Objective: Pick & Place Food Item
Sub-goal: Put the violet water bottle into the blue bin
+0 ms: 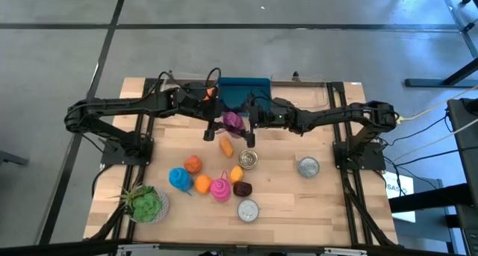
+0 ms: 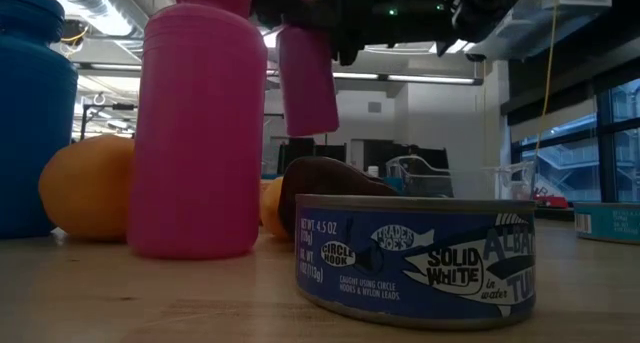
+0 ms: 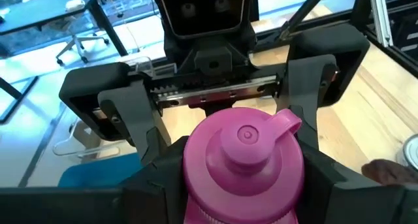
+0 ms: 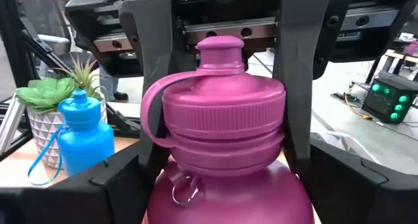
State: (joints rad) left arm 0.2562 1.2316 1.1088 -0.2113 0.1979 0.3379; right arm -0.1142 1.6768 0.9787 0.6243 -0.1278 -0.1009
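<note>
A purple bottle [image 1: 233,122] with a flip cap hangs upright above the table's middle, between both arms. My left gripper [image 1: 226,120] comes from the table's left and is shut on the bottle's top. My right gripper [image 1: 246,123] comes from the right and stands open, one finger [image 4: 111,181] on either side of the bottle's body [image 4: 228,191]. Whether those fingers touch the bottle, I cannot tell. Toy foods lie on the table nearer the front, among them an orange piece [image 1: 225,145] just below the bottle. My left gripper pinches the bottle's cap [image 3: 199,175] between its two fingers [image 3: 153,165], one on each side of the ribbed cap. The fingers come nearly level from the table's left. The bottle hangs upright below them, its bottom [image 2: 310,128] clear of the table.
A teal bin [image 1: 243,92] stands at the far edge behind the grippers. At the front are three cans [image 1: 249,160] [image 1: 308,166] [image 1: 248,210], a blue bottle [image 1: 179,178], a pink bottle [image 1: 220,189], orange fruits [image 1: 193,164] and a potted succulent [image 1: 146,204].
</note>
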